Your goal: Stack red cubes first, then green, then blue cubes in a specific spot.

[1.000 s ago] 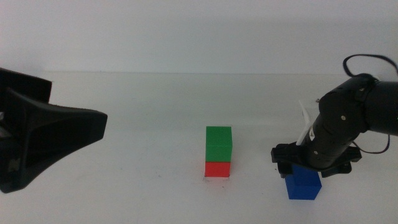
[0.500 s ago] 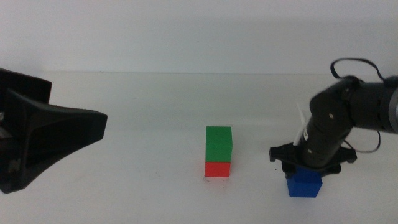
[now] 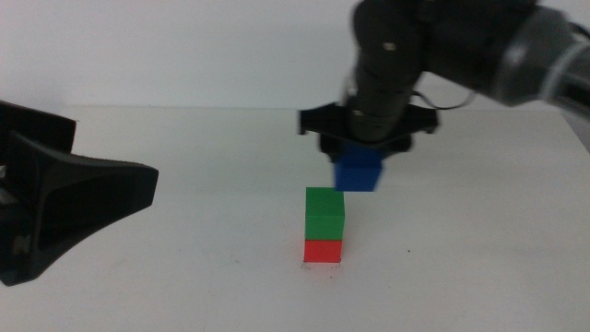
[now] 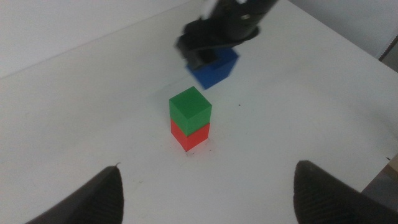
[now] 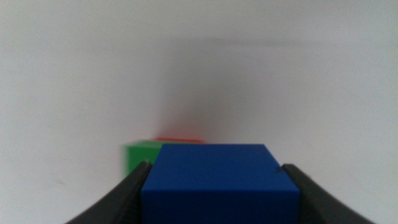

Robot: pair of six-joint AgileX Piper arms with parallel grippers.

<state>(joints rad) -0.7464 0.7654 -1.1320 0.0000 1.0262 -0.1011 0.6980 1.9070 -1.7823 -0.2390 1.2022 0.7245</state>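
The green cube point(image 3: 324, 213) sits squarely on the red cube point(image 3: 323, 250) at the table's middle front, covering the specific spot. My right gripper point(image 3: 359, 149) is shut on the blue cube point(image 3: 358, 171) and holds it in the air, just above and slightly right of the green cube's top. The right wrist view shows the blue cube point(image 5: 217, 180) between the dark fingers point(image 5: 134, 186), with the green cube point(image 5: 140, 155) and a sliver of the red cube point(image 5: 180, 140) past it. My left gripper point(image 3: 138, 189) waits open at the far left, well clear of the stack point(image 4: 191, 119).
The white tabletop point(image 3: 184, 277) around the stack is bare. A few tiny dark specks point(image 3: 412, 251) lie on it to the stack's right. The right arm point(image 3: 442, 46) reaches over the table from the upper right.
My right gripper has lifted the blue cube off the table at the front right and carried it up and left to the stack. The left arm has not moved.
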